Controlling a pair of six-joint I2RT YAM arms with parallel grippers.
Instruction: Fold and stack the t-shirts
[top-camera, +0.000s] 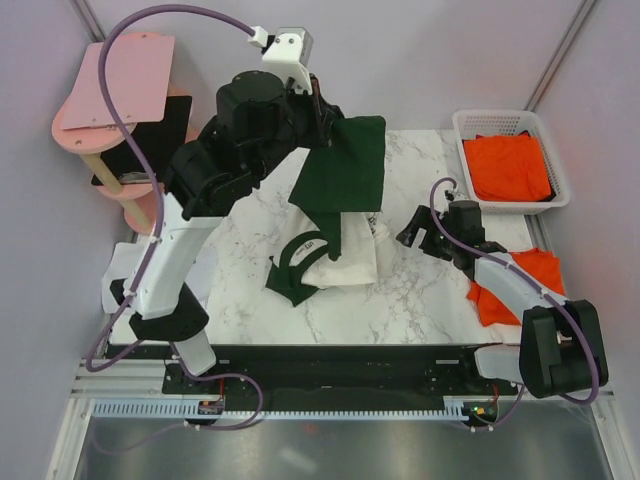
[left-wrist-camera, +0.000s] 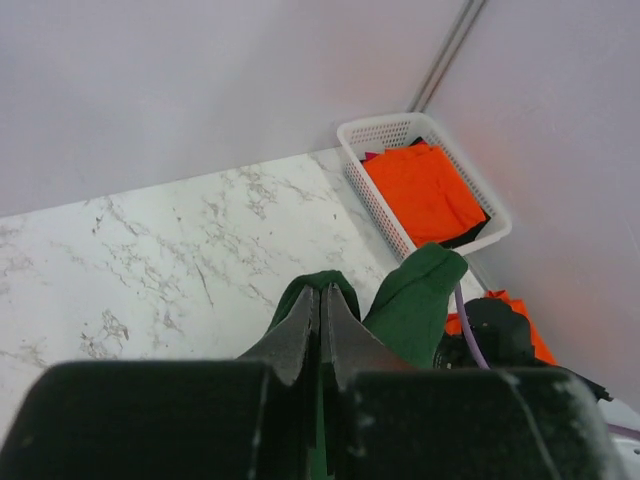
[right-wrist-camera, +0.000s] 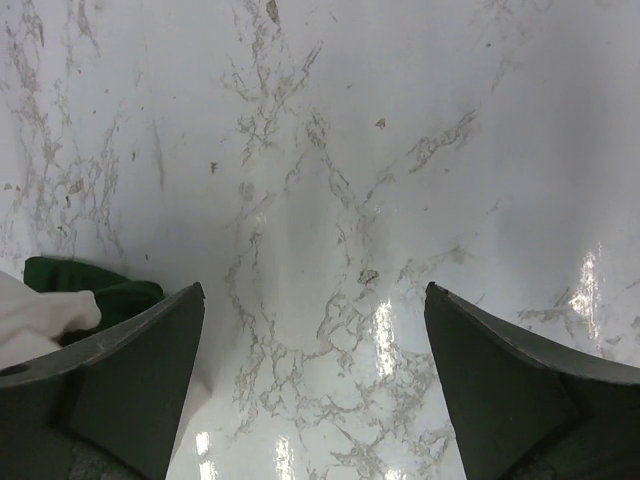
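Observation:
The cream-white t-shirt with dark green sleeves (top-camera: 335, 225) hangs over the middle of the marble table, its lower part and collar resting bunched on the top. My left gripper (top-camera: 325, 125) is shut on its dark green cloth (left-wrist-camera: 420, 295) and holds it lifted; in the left wrist view the gripper (left-wrist-camera: 322, 292) pinches the green fabric between closed fingers. My right gripper (top-camera: 412, 235) is open and empty just right of the shirt, over bare marble (right-wrist-camera: 315, 290); a bit of the shirt (right-wrist-camera: 60, 300) shows at the left. An orange t-shirt (top-camera: 520, 285) lies under the right arm.
A white plastic basket (top-camera: 505, 120) at the back right holds folded orange shirts (top-camera: 508, 165); it also shows in the left wrist view (left-wrist-camera: 375, 135). A pink side stand (top-camera: 110, 90) is at the back left. Bare marble (top-camera: 250, 215) lies left of the shirt.

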